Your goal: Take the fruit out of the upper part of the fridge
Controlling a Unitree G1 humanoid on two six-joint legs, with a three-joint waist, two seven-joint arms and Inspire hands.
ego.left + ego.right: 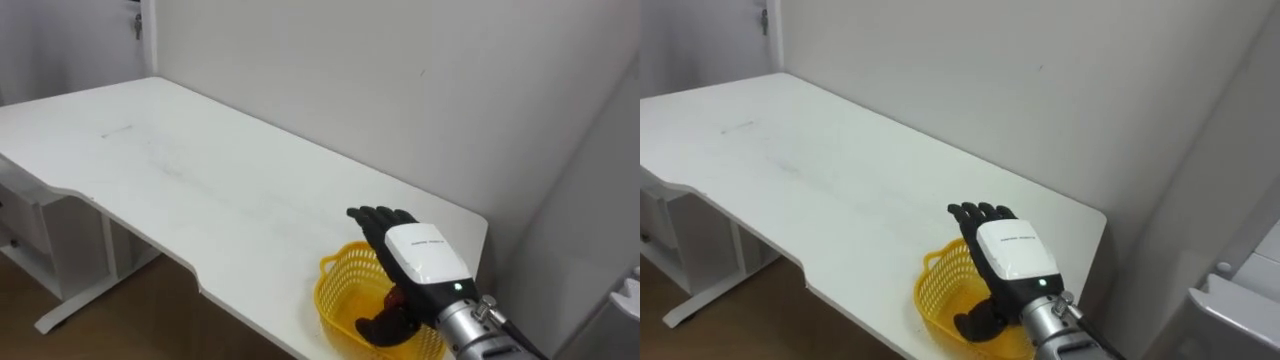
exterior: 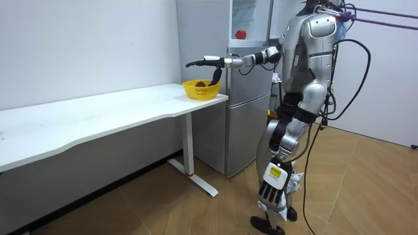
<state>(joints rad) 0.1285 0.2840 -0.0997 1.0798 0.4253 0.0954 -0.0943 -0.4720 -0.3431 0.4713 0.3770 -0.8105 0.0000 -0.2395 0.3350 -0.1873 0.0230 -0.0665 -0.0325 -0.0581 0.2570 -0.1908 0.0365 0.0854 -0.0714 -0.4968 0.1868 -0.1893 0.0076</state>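
Note:
A yellow basket [image 1: 333, 292] [image 2: 198, 92] stands on the end of the white table [image 1: 200, 170] nearest the fridge. A red fruit [image 1: 395, 297] [image 2: 201, 83] lies in it, partly hidden under my hand. My right hand [image 1: 425, 255] [image 1: 1010, 250] [image 2: 209, 61] is stretched out just above the basket, open, with fingers straight and the thumb pointing down into it. My left hand [image 2: 270, 187] hangs by my leg with relaxed fingers. I stand in front of the silver fridge [image 2: 248, 111]. Its upper compartment is open, and a second red thing [image 2: 240, 34] sits on a shelf inside.
The long white table runs along the wall to the room view's left on thin white legs [image 2: 189, 147]. A corner of the fridge [image 1: 1230, 300] shows at the lower right of the eye views. Wooden floor lies around me.

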